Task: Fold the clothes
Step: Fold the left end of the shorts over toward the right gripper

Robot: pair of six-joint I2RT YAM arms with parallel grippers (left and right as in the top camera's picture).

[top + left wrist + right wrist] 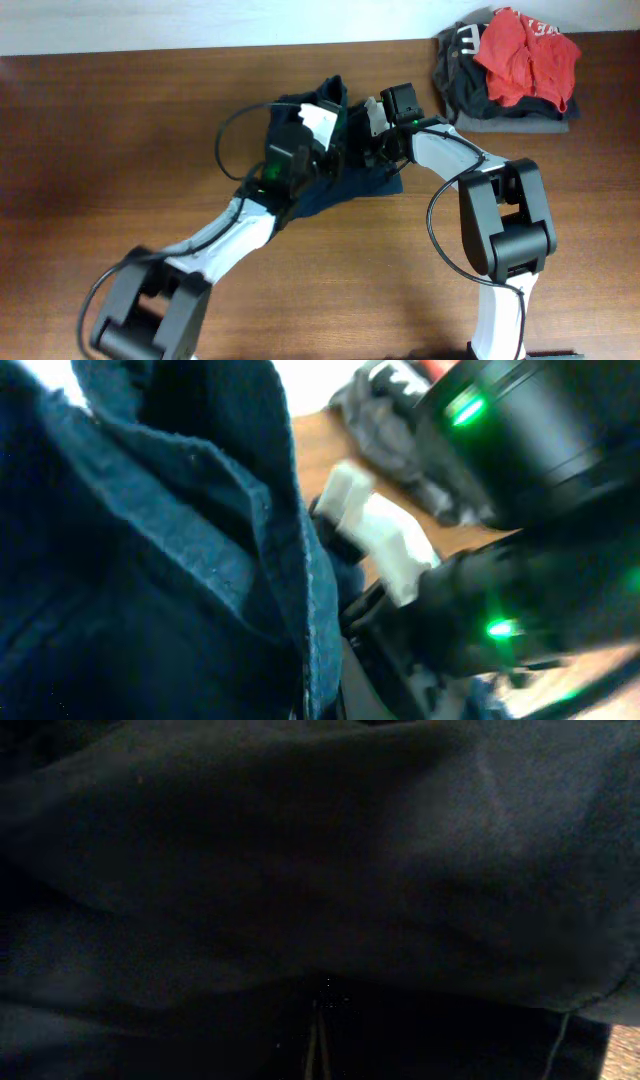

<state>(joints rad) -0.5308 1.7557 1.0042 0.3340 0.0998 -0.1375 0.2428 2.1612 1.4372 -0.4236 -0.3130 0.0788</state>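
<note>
Shorts: the navy shorts (355, 183) lie bunched on the wooden table (120, 130), mid-width and towards the far edge, with both arms meeting over them.
Far edge: one corner of the cloth peaks close to the table's far edge, where the wood gives way to a pale strip.
Left side: wide bare wood from the shorts to the table's left edge.
Right side: a band of bare wood, then a pile in the far right corner, a red garment (525, 55) on top of dark grey and black garments (465, 95), well apart from the shorts.
Near side: bare wood between the two arms, crossed by a black cable loop (440, 230) hanging off the right arm.
Left gripper (322, 122): at the cloth's upper left; its fingers are buried, so I cannot tell whether they are spread or pinched.
Right gripper (374, 115): just beside the left one, at the cloth's upper right; its fingers are shut.
Left wrist view: blue folds fill the left half, and a blurred black body with green lights and a white part crowds the right.
Right wrist view: almost wholly dark fabric, with a sliver of wood at the lower right corner.
Cut off: the arms hide most of the shorts' outline, so legs and waistband cannot be told apart.
</note>
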